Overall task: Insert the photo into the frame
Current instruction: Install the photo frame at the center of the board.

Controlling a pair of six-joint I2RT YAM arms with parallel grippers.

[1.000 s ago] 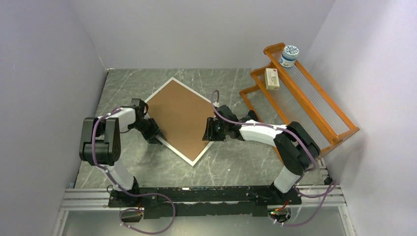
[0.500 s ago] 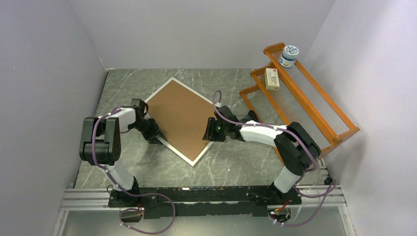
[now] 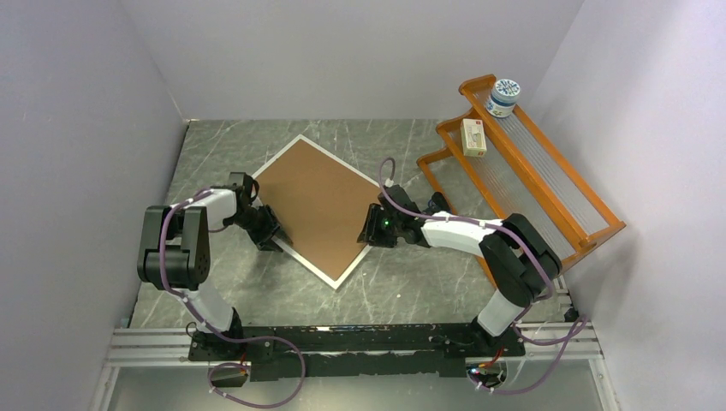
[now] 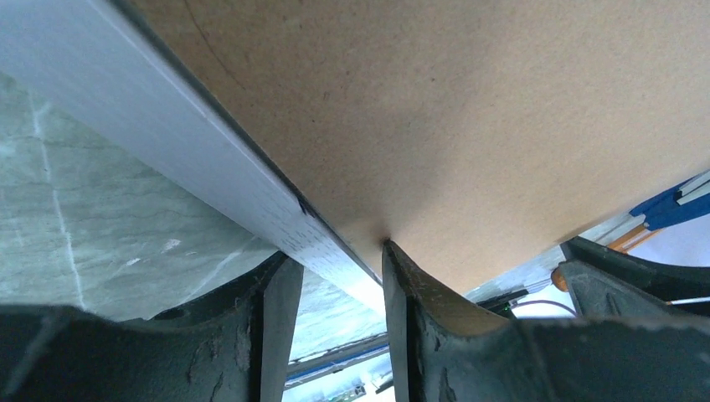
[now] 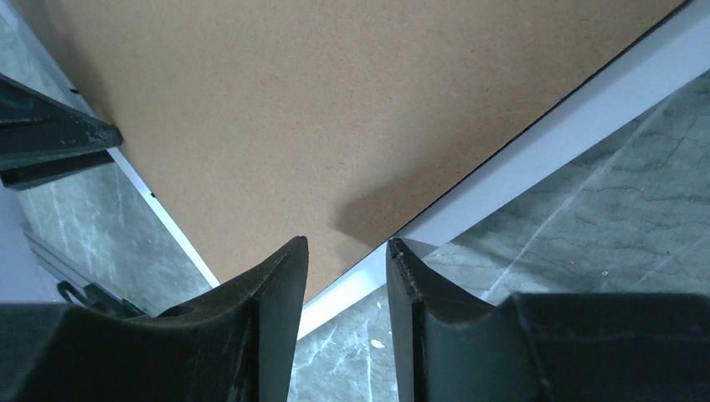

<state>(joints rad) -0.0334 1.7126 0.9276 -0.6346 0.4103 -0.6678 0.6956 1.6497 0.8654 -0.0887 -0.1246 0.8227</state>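
Pale lilac walls [image 3: 342, 51] close in a grey marble table [image 3: 411, 282]. An orange rack [image 3: 531, 175] stands by the right wall, beyond the right jaws.

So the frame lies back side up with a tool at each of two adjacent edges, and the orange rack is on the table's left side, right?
Not quite: the top external view shows the orange rack on the table's right side. The rest holds: the frame lies back side up, with the left tool and right tool at adjacent edges.

Bright, even light; the right tool [image 5: 346, 248] casts a soft shadow.
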